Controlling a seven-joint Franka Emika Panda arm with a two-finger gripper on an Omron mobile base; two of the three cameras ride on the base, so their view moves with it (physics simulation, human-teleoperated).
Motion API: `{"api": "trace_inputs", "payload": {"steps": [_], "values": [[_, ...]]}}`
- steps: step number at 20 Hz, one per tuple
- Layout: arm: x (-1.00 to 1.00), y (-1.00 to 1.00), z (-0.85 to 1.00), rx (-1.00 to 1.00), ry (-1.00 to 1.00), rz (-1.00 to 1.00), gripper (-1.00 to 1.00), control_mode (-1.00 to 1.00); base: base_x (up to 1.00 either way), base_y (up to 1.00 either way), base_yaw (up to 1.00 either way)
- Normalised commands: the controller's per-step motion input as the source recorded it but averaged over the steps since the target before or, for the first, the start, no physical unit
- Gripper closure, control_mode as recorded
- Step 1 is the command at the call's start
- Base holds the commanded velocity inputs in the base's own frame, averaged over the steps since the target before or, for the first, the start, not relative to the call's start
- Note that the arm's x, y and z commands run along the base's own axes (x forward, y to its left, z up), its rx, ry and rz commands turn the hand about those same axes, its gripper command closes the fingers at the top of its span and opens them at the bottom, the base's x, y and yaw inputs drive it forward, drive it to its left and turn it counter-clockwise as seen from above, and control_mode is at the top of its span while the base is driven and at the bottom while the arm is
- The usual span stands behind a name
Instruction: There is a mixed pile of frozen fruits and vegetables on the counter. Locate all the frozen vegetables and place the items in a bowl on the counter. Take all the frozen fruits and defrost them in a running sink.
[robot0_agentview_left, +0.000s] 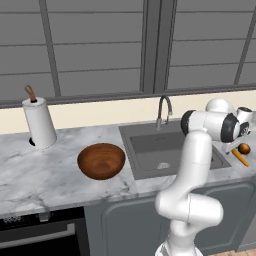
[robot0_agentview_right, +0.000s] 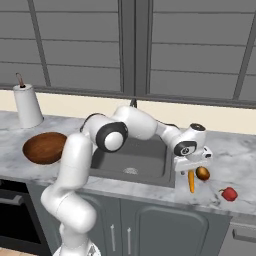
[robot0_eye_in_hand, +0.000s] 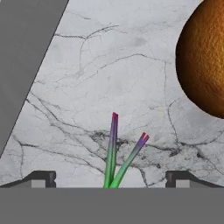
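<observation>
The counter (robot0_agentview_left: 55, 175) is a long white marble worktop with grey veins, set over dark grey cabinets, with the sink (robot0_agentview_left: 150, 145) recessed into it (a curved faucet rises at its back edge). Left of the sink the bowl (robot0_agentview_left: 101, 160) sits on the marble, and further left a paper towel roll (robot0_agentview_left: 38, 122) stands upright near the wall. Right of the sink lie the carrot (robot0_agentview_right: 191, 181) and, just beside it, an orange-brown ball (robot0_agentview_right: 202, 173); the red piece (robot0_agentview_right: 229, 193) lies a little apart, further right
</observation>
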Motion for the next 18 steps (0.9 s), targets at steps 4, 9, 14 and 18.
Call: {"api": "trace_inputs", "payload": {"steps": [4,9,14,18], "values": [[-0.28,-0.01,-0.55,0.0,-0.01,0.08,-1.0,-1.0,0.0,0.0,0.0],[-0.26,0.06,-0.57,0.0,0.0,0.07,1.0,-1.0,0.0,0.0,0.0],[-0.24,0.01,-0.55,0.02,0.0,0.06,1.0,-1.0,0.0,0.0,0.0],[-0.2,0.0,-0.54,0.01,0.0,0.06,1.0,-1.0,0.0,0.0,0.0]]}}
